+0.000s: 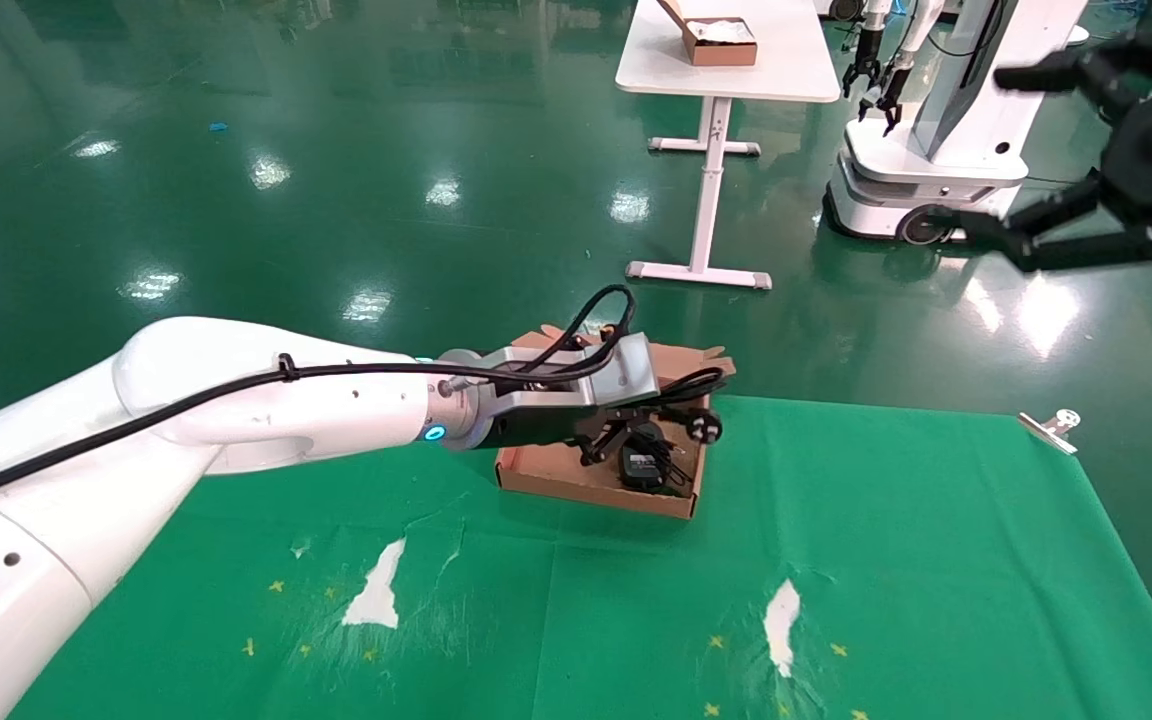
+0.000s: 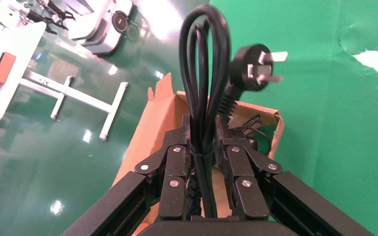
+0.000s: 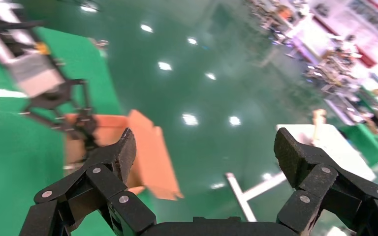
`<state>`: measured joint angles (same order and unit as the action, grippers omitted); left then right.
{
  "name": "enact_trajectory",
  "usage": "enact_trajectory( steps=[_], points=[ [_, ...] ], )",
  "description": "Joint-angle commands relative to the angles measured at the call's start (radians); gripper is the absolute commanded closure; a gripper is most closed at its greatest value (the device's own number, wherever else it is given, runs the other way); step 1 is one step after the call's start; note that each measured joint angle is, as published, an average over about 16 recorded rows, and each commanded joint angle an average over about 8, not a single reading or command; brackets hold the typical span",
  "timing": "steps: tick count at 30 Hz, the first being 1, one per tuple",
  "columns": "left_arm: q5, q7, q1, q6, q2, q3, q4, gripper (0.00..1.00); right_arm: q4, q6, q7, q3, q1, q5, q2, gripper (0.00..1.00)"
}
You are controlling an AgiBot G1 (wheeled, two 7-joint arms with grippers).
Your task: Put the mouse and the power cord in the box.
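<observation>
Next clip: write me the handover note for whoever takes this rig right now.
Left gripper: shut on the power cord, held over the box; loop and plug stick out past the jaws.
Right gripper: open, empty, raised off to the right, away from the table.
Mouse: already in the box with its thin cable.
Done: mouse packed.
Left: lower the power cord into the box, release, pull the arm clear.
</observation>
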<state>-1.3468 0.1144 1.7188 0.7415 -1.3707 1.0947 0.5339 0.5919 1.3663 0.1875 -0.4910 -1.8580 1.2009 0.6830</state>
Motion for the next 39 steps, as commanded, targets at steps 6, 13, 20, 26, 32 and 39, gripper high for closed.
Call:
enact_trajectory(
  steps=[6, 13, 20, 26, 32, 39],
  points=[
    [0.032, -0.019, 0.005, -0.020, 0.002, 0.046, 0.016, 0.00, 0.122, -0.090, -0.058, 0.017, 0.055, -0.014, -0.020, 0.00],
    [0.076, -0.039, -0.036, 0.027, 0.053, -0.003, 0.068, 0.00, 0.180, -0.088, -0.085, 0.034, 0.112, -0.049, -0.029, 0.00],
    [0.144, -0.072, -0.113, 0.118, 0.141, -0.105, 0.154, 0.00, 0.244, -0.061, -0.121, 0.056, 0.196, -0.102, -0.034, 0.00],
    [0.202, -0.100, -0.178, 0.196, 0.217, -0.192, 0.227, 0.00, 0.299, -0.038, -0.152, 0.075, 0.268, -0.146, -0.039, 0.00],
    [0.260, -0.129, -0.243, 0.274, 0.293, -0.279, 0.300, 0.00, 0.353, -0.015, -0.183, 0.094, 0.339, -0.191, -0.043, 0.00],
    [0.327, -0.161, -0.319, 0.365, 0.381, -0.380, 0.385, 0.00, 0.417, 0.012, -0.219, 0.116, 0.422, -0.244, -0.049, 0.00]
  ],
)
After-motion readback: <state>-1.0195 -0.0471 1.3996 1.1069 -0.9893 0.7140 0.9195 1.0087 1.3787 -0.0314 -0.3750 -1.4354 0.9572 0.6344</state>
